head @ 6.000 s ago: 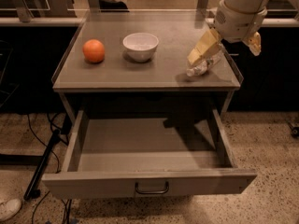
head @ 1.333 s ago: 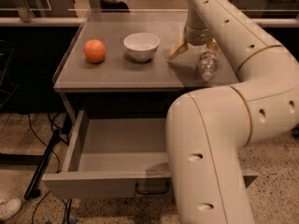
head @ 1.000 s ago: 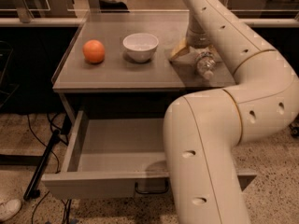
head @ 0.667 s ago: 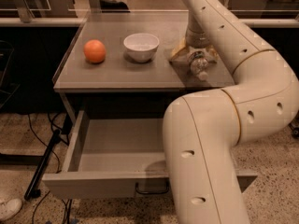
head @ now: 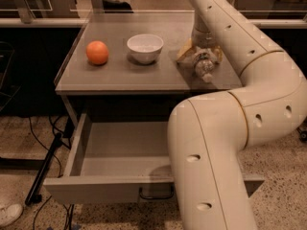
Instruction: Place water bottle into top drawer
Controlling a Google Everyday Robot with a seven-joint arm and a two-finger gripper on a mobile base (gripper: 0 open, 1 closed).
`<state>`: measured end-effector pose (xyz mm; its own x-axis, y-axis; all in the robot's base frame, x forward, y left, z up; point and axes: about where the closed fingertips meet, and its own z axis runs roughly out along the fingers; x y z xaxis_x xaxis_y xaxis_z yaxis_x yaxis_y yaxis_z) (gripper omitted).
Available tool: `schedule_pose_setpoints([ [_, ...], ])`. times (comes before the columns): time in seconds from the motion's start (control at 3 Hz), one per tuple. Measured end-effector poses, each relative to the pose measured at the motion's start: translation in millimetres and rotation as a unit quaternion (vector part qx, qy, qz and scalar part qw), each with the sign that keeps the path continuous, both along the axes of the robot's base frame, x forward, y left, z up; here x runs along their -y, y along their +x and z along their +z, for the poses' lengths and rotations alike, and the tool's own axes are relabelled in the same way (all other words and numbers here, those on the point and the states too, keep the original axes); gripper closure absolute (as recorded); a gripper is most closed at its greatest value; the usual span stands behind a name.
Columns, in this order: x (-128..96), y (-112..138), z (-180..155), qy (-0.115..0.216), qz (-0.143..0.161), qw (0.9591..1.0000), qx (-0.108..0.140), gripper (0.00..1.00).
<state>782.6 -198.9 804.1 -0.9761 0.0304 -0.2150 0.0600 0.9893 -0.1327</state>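
Note:
The water bottle [head: 203, 65], clear and crinkled, lies on the cabinet top [head: 120, 75] at the right, its cap end toward the front edge. My gripper [head: 200, 55] reaches down onto it from behind. Its yellowish fingers [head: 185, 51] sit close against both sides of the bottle and are still closing on it. The bottle still rests on the top. The top drawer [head: 96, 188] stands pulled open below, and the part that shows is empty. Its dark handle [head: 154, 194] is at the front centre. My arm hides the drawer's right part.
An orange [head: 97, 52] and a white bowl [head: 145, 47] stand on the left and middle of the cabinet top. My big white arm [head: 216, 152] fills the right foreground. Black cables [head: 45, 166] and a shoe [head: 9, 213] lie on the floor at the left.
My gripper has come down over the bottle and its fingers have closed in on both sides. The bottle shifted slightly left. The orange, bowl and drawer have not moved.

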Motion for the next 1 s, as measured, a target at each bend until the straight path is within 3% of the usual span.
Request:
schedule_pose_setpoints([
  [0.33, 0.0, 0.0, 0.0, 0.000, 0.000, 1.0000, 0.000, 0.96],
  [1.0, -0.1, -0.3, 12.2, 0.000, 0.000, 1.0000, 0.000, 1.00],
])
